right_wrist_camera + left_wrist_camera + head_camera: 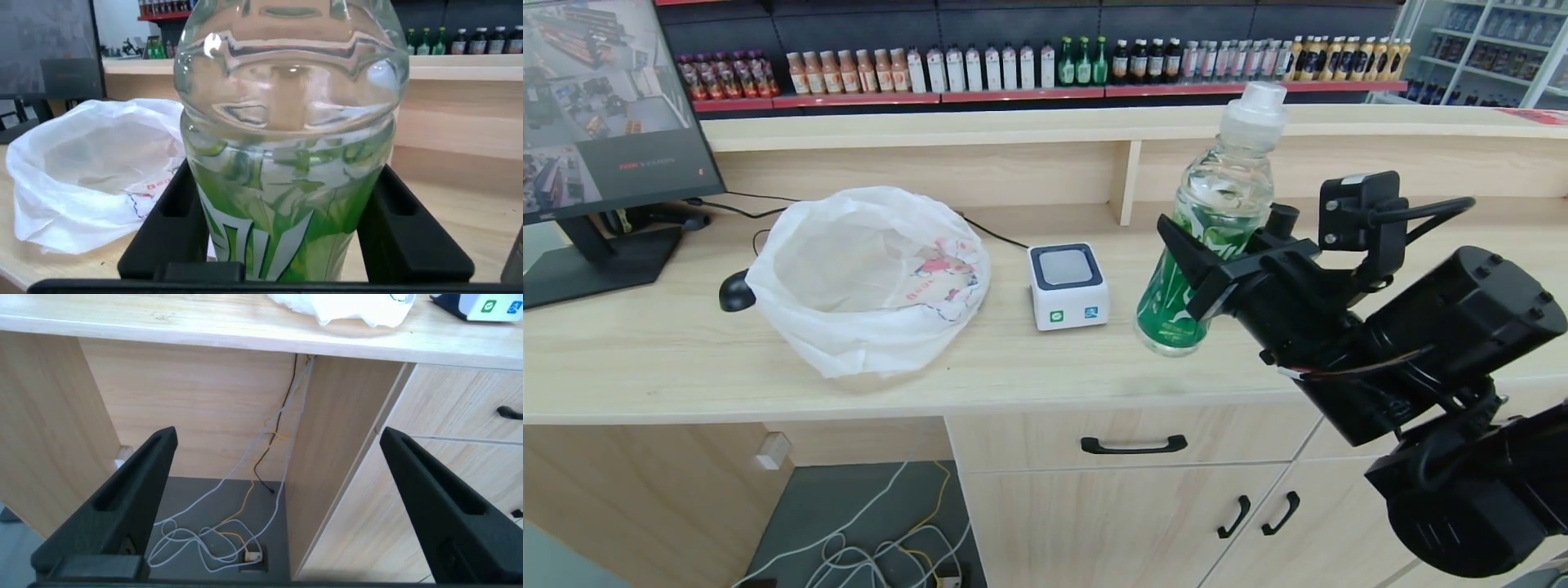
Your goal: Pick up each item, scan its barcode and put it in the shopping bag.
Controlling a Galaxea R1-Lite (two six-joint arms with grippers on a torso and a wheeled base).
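Because its barcode likely needs reading next, the right tool (1207,255) grips the bottle (1218,204) over the table (645,359), just beside the scanner (1067,284). The left tool (278,445) hangs low, spread wide, empty.

Black right arm enters head view at lower right corner, slants up-left to centre-right of frame. Its right hand (1227,245) has fingers (167,216) clamped either side of clear plastic bottle with green label (1215,204), bottle tilted. The left hand (278,502) has fingers spread wide, nothing between.
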